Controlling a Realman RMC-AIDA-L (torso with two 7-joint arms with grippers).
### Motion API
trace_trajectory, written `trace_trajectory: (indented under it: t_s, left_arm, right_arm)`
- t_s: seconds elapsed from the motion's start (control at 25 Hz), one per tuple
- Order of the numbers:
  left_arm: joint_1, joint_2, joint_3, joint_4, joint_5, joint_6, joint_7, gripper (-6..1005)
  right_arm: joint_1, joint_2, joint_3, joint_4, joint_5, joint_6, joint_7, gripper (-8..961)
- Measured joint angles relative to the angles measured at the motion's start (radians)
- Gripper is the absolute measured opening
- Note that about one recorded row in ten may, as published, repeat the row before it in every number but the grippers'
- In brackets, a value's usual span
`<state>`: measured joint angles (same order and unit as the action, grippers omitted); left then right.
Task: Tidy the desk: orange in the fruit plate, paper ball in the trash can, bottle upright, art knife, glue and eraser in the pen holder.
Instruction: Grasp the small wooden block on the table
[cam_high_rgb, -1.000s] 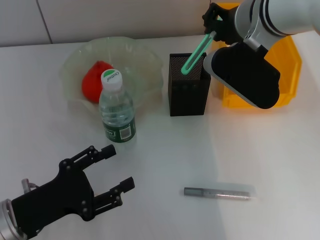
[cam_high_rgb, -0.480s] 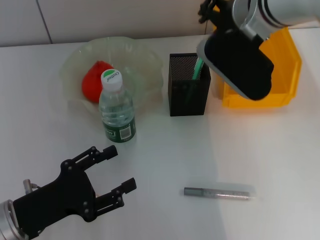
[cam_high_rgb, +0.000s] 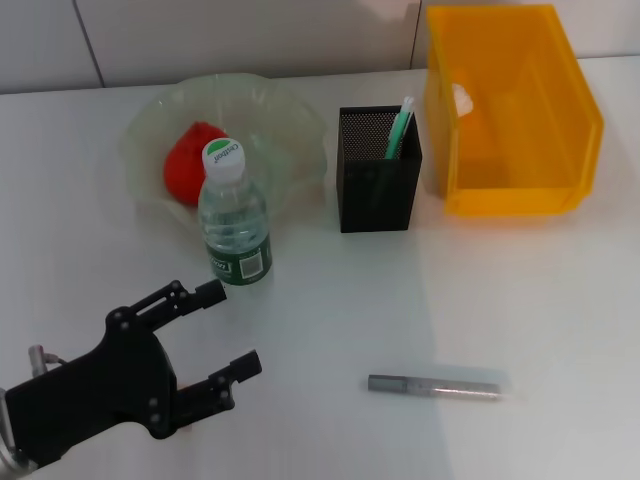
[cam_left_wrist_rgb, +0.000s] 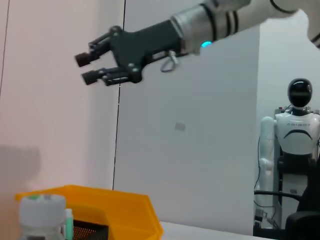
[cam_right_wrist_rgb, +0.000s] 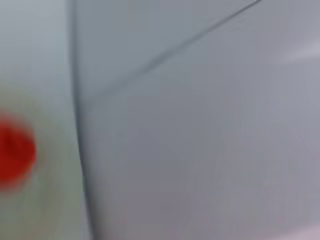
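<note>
Pen holder has the green knife standing in it, orange sits in the plate, paper ball in the yellow bin. Bottle upright; a pen lies on the worktop. Left gripper fingers apart; right gripper raised, fingers slightly apart.

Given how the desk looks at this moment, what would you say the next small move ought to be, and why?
Probably bring the open left gripper toward the grey pen-like tool, which lies flat on the table, to lift it into the pen holder. The green tool already stands there and the bottle is upright.
</note>
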<state>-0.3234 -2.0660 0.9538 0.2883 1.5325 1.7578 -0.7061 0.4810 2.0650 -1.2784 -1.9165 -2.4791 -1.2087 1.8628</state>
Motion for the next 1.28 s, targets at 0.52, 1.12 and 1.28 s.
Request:
trace_trajectory:
  t_s: [0.52, 1.12, 1.28]
  left_arm:
    - [0.038, 0.038, -0.048, 0.212, 0.021, 0.039, -0.308, 779]
    - [0.108, -0.004, 0.15, 1.128, 0.511, 0.04, -0.844, 779]
    - [0.063, -0.003, 0.253, 1.252, 0.607, 0.039, -0.888, 776]
  right_arm:
    - [-0.5, 0.016, 0.042, 0.56, 1.158, -0.213, -0.505, 484]
    - [-0.293, -0.029, 0.362, 1.187, 0.968, -0.485, -0.606, 762]
    - [-0.301, -0.026, 0.39, 1.201, 0.904, -0.492, -0.623, 783]
